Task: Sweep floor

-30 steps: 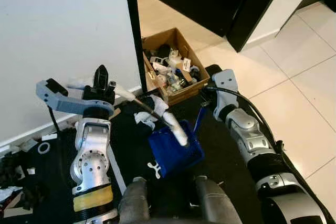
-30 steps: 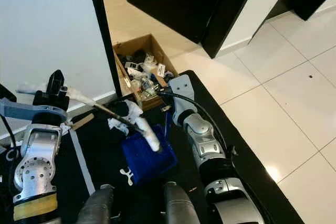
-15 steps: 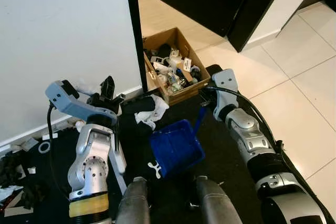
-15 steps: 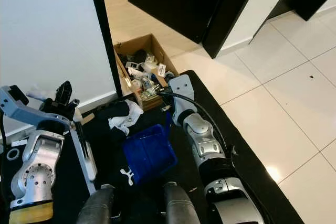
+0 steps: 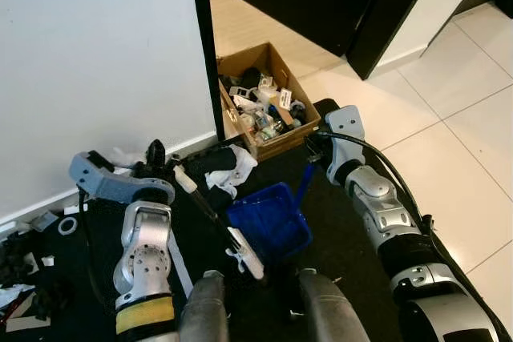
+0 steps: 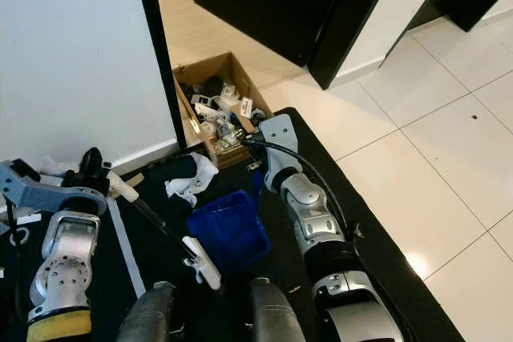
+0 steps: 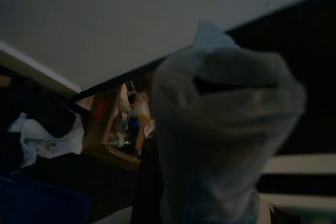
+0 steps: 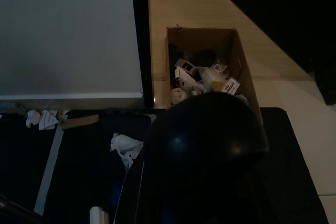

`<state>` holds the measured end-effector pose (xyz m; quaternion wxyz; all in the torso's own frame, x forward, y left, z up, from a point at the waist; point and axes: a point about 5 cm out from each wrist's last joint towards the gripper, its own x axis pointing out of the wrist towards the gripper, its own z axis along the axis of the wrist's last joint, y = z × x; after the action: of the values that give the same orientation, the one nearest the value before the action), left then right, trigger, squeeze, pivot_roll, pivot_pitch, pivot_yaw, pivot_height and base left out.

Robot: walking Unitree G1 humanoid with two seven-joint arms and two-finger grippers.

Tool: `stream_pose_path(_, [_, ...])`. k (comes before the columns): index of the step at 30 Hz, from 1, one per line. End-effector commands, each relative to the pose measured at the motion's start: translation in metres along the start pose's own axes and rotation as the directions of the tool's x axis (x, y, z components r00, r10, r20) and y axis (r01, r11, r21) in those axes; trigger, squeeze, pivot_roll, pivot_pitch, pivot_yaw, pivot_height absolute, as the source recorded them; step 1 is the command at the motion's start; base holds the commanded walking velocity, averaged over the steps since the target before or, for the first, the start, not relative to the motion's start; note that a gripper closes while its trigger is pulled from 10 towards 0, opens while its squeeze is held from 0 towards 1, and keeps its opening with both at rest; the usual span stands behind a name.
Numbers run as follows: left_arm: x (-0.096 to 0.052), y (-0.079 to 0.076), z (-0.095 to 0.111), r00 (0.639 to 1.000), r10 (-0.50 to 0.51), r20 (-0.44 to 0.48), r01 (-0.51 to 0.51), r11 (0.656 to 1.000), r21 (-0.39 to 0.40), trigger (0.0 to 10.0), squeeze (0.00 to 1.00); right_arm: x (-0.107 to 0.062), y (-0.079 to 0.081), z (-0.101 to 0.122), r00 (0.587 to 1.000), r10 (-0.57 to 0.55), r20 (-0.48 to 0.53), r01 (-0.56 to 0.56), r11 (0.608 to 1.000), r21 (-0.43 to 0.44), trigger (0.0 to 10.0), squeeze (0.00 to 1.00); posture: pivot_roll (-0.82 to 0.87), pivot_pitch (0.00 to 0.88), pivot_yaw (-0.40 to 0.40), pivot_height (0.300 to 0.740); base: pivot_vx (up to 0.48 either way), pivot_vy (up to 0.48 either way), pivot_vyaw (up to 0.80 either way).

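Item: white-headed hand brush on a thin dark handle [image 5: 212, 215], pinched in your left gripper [image 5: 157, 167] fingers, head beyond them beside the blue plastic dustpan [image 5: 271, 220]. Draw strokes toward its mouth. Right gripper [image 5: 314, 148] fingers: cannot tell.

An open brown cardboard box [image 8: 207, 61] crammed with small mixed items stands against a white wall [image 8: 68, 32]. A crumpled white paper scrap [image 8: 124, 145] lies on the black floor mat [image 8: 79, 161] nearby. A dark rounded shape [image 8: 207, 150] blocks the foreground.
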<state>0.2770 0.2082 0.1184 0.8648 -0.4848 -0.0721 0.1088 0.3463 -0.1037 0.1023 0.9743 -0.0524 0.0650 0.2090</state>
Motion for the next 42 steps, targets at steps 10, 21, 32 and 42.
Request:
stream_pose_path(10, [-0.004,-0.020,-0.006,0.992,-0.121,-0.031,0.124,0.983,0.134,10.0,0.00,-0.005,0.011,-0.026,0.994,0.051,-0.098,-0.045,0.997,0.065,10.0,0.00,-0.02,0.278,-0.049,0.740,0.000,0.000,0.00])
stream_pose_path(21, [-0.016,0.007,-0.016,0.998,-0.008,-0.069,0.018,0.989,0.149,10.0,0.00,-0.005,0.013,-0.027,0.994,0.055,-0.098,-0.049,0.996,0.068,10.0,0.00,-0.02,0.279,-0.050,0.740,0.000,0.000,0.00])
stream_pose_path(32, [-0.025,0.033,-0.032,0.990,0.113,-0.089,-0.106,0.991,0.080,10.0,0.00,-0.006,0.008,-0.027,0.994,0.048,-0.101,-0.042,0.997,0.062,10.0,0.00,-0.03,0.280,-0.060,0.740,0.000,0.000,0.00])
stream_pose_path(42, [-0.002,0.004,-0.048,0.996,0.056,-0.064,-0.067,0.981,-0.184,10.0,0.00,-0.004,0.009,-0.023,0.994,0.051,-0.093,-0.046,0.997,0.058,10.0,0.00,-0.06,0.271,-0.059,0.740,0.000,0.000,0.00])
